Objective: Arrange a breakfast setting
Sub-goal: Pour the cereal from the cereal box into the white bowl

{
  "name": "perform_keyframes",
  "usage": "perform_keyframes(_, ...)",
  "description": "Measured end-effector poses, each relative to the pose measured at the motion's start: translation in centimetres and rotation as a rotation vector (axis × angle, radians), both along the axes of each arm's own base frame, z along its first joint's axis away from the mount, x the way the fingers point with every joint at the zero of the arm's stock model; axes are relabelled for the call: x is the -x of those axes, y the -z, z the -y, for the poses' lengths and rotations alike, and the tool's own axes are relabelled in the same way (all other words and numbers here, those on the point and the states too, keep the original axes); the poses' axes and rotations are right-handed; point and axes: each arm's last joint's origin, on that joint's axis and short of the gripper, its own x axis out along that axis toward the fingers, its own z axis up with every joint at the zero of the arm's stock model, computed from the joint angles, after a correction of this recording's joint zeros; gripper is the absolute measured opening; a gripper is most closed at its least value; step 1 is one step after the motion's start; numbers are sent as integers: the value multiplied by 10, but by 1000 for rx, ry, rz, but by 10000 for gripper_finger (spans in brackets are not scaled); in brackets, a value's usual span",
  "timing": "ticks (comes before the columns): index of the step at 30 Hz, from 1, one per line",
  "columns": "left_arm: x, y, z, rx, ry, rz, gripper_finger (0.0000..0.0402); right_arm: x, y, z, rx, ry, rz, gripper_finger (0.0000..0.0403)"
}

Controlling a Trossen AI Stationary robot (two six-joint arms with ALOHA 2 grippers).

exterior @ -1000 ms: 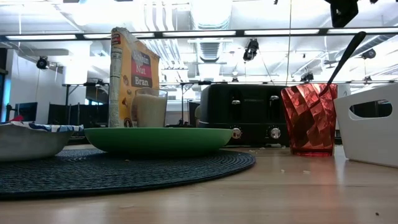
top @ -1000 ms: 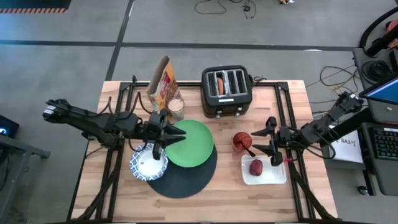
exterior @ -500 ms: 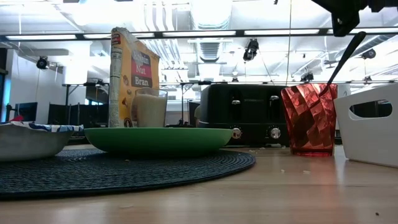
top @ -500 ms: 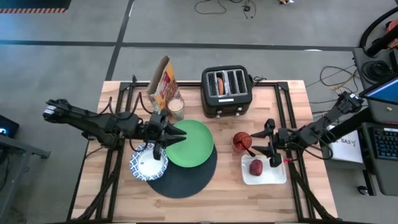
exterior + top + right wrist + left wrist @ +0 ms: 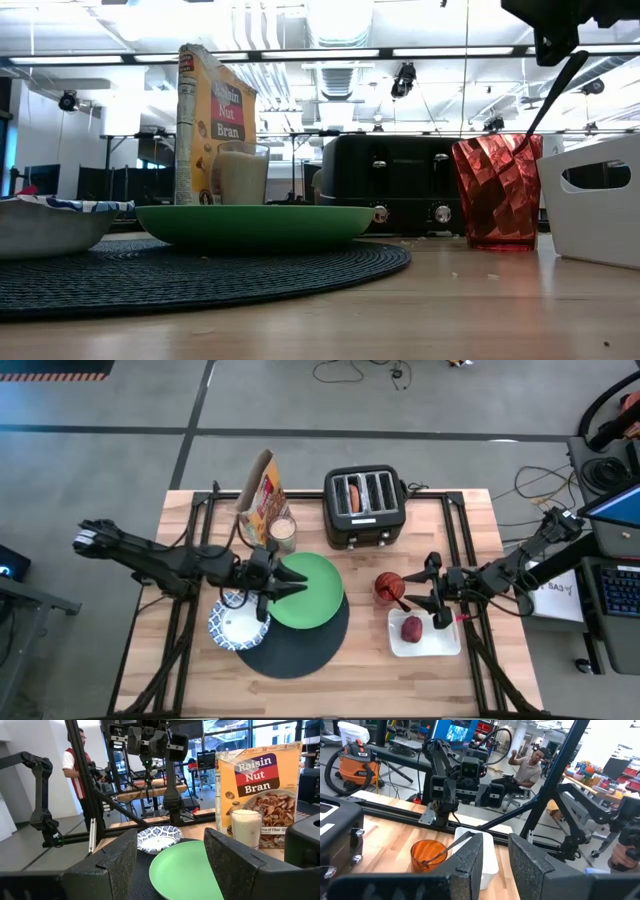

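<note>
A round dark placemat (image 5: 297,645) lies at the table's near middle. A green plate (image 5: 312,595) rests on its far part, and a blue-and-white bowl (image 5: 236,624) sits on its left edge. A small red cup (image 5: 389,586) holds a black spoon (image 5: 548,92) that leans out of it. A dark red fruit (image 5: 412,628) lies in a white tray (image 5: 440,642). A bagel (image 5: 352,497) stands in a toaster slot. My left gripper (image 5: 278,586) hovers open over the plate's left edge. My right gripper (image 5: 431,592) is open, above and to the right of the cup.
A black toaster (image 5: 364,510) stands at the far middle. A Raisin Bran box (image 5: 262,495) and a glass of milk (image 5: 283,534) stand left of it. Bare wood shows along the near edge and at the near right. People show in the room beyond.
My left gripper has barely moved and is still over the green plate's left edge. My right gripper has come down a little toward the spoon in the red cup. No object has moved.
</note>
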Motion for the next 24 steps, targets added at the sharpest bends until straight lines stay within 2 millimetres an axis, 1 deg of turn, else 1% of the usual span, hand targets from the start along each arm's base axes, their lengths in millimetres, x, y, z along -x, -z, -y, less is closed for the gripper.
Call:
perform_keyframes(8, -10, 6, 3, 1, 0, 5, 75, 0, 0, 0, -2, 0, -1, 219)
perform_keyframes(24, -12, 8, 3, -1, 0, -5, 75, 0, 1, 0, -8, -1, -7, 219)
